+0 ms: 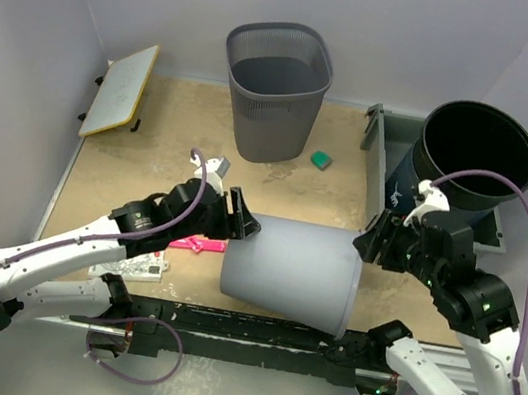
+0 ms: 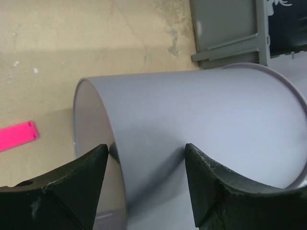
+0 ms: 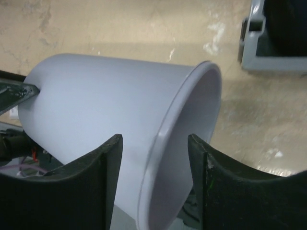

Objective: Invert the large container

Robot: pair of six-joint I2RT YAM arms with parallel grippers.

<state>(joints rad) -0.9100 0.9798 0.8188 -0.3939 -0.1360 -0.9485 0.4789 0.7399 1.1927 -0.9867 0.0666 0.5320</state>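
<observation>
Lavender walls are closing in a tan tabletop, and the large grey container is lying on its side near the front edge, between the two arms, its narrow base pointing left and its open mouth pointing right. At the base end the left claw is sitting with its jaws spread wide, straddling the bottom edge; at the mouth the right claw is likewise gaping, with the rim running between its fingers and not visibly pinched. Since neither claw is looking clamped, the main risk is the round wall rolling or skidding away as either arm is pushing, most likely toward the near edge, which the container is already overlapping in the overhead view. A thin rim is also offering little purchase, so a late or shallow closing could be letting the mouth slip out mid-turn and dropping the container back on its side. Swinging the wide mouth downward is going to need room, and the black bucket standing in a grey tray is crowding the right arm from behind. A pink piece is lying just beside the base under the left arm, while a mesh bin, a green block and a yellow-edged board are sitting farther back, well apart.
</observation>
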